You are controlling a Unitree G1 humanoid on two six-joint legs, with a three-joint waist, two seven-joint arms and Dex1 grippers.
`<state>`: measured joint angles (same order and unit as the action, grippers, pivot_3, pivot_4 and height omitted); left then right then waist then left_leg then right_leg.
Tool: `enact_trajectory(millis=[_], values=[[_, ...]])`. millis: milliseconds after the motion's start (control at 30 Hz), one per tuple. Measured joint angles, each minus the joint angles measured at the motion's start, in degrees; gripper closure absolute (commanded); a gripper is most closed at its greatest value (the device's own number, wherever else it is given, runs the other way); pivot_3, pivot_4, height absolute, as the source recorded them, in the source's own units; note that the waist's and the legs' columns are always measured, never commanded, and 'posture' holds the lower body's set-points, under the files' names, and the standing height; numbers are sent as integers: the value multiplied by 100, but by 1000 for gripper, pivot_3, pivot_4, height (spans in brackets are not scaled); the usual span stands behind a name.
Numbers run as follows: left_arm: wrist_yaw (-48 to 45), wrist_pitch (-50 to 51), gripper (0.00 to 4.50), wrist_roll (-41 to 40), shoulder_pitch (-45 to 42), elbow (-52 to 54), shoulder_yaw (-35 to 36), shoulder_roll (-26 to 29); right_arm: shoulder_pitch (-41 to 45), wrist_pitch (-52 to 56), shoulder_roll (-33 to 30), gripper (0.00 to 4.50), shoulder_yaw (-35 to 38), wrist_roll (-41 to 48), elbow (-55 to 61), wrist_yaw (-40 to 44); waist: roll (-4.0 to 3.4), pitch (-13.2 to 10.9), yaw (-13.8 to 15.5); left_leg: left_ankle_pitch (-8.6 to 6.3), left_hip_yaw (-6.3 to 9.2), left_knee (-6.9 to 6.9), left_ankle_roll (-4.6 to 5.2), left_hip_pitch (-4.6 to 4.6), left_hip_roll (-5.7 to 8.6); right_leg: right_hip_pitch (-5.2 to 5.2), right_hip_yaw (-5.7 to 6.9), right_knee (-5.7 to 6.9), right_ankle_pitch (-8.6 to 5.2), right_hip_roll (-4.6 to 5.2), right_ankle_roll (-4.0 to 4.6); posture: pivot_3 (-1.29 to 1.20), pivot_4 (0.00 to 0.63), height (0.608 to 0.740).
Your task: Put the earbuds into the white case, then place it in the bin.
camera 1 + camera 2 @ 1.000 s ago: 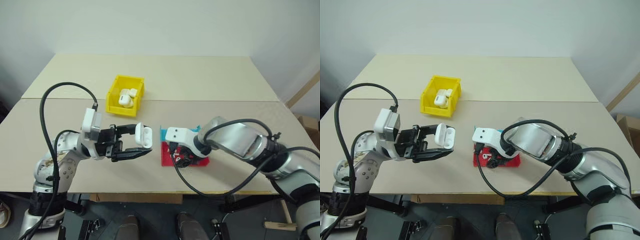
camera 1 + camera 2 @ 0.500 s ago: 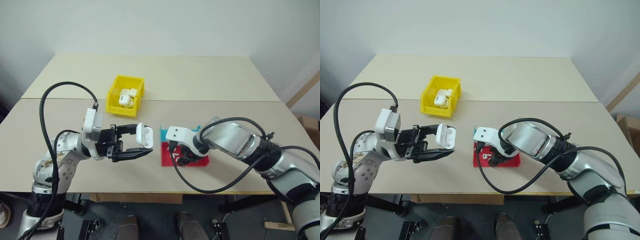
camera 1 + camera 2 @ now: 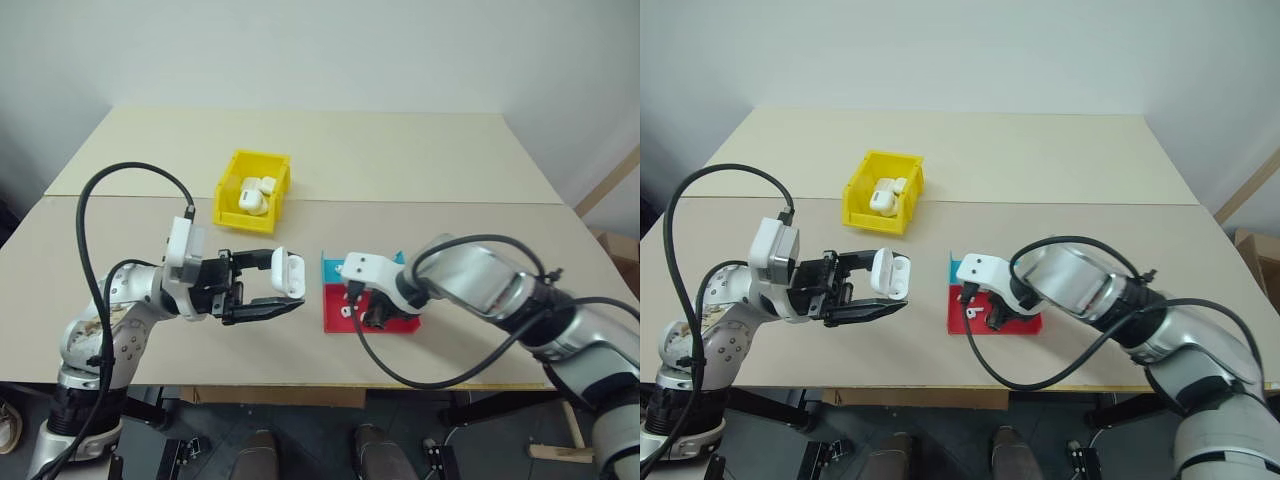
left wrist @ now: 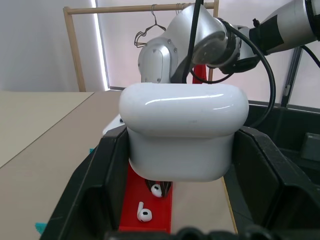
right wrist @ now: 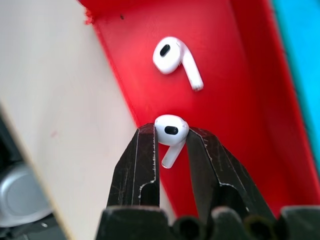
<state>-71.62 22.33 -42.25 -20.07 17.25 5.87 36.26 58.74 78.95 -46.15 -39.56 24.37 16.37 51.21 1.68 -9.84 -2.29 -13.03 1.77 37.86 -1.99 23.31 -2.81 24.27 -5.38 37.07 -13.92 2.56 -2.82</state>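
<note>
The right gripper [image 5: 170, 145] has its two black fingers pinched tight on one earbud [image 5: 170, 131], lifted just clear of the red tray [image 5: 235, 75]. The second earbud [image 5: 176, 59] lies loose on the tray floor, just past the fingertips. From the head camera this gripper [image 3: 372, 316] points steeply down over the tray [image 3: 335, 318], which has a teal strip [image 3: 330, 268] along its 12 o'clock edge.

At 9 o'clock from the tray, the left gripper [image 3: 285, 290] points level toward the right arm, fingers closed on the white case [image 3: 290, 273], which is held upright with its lid flipped open. In the left wrist view the case [image 4: 182, 132] sits clamped between the two black fingers [image 4: 107, 180], with the tray and both earbuds beyond it.

At 11 o'clock from the held case, well apart, the yellow bin [image 3: 252, 190] rests on the table and already holds a few white cases [image 3: 252, 195].

The table [image 3: 400, 160] is pale beige with a seam running side to side beneath the bin. A plain white wall stands behind it. The left wrist view shows a wooden clothes rail [image 4: 82, 45] with a wire hanger [image 4: 150, 32] before a bright window. No lettering can be read anywhere.
</note>
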Motion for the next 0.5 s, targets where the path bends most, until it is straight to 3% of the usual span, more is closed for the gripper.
enact_trajectory(millis=[133, 267, 367, 500], values=[[-22, 136, 1717, -253, -291, -171, 2, -79, -530, -29, -160, 3868, 2145, 739, 391, 240, 2, 1, 2, 0, 3, 0, 1, -4, -1, -8, 2, -1, 0, -2, -1, 0, 150, 740], [-72, 328, 1717, -537, -546, -433, 33, -157, -1243, -416, 570, 3868, 4293, 1300, 851, -144, 6, 3, -14, 0, 2, -4, 1, -9, -1, -10, -1, 2, -1, -4, -2, 0, 150, 740], [-157, 425, 1717, -625, -708, -679, 22, -213, -1804, -1146, 1337, 3868, 5121, 1464, 1392, -606, 3, 2, -27, 0, 0, -4, 1, -6, -1, -6, -4, 3, -1, -5, -3, 0, 150, 740], [-272, 435, 1717, -625, -1081, -1009, -78, -372, -1835, -1704, 2157, 3868, 5319, 1665, 1748, -1242, 3, 2, -35, 0, 2, -3, 1, -11, -1, -8, -2, 7, 0, -6, -2, 0, 150, 740]])
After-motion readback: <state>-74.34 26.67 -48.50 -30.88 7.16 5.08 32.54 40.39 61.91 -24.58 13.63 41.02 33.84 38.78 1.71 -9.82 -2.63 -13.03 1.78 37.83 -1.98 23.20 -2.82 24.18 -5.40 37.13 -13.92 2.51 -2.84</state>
